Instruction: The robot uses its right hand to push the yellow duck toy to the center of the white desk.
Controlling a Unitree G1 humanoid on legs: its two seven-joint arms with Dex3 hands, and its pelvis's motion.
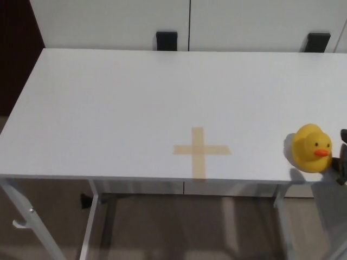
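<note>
A yellow duck toy (310, 148) with an orange beak stands near the front right corner of the white desk (135, 103). Its beak points to the front. A small dark part of my right hand (343, 157) shows at the picture's right edge, just right of the duck and close to it. Too little of the hand shows to tell its state or whether it touches the duck. A tan tape cross (201, 151) marks the desk near its front edge, left of the duck. My left hand does not show.
Two black blocks (166, 40) (318, 41) stand behind the desk's far edge against a white wall. Below the front edge are the desk's metal legs (92, 227) and the floor. The duck stands close to the front edge.
</note>
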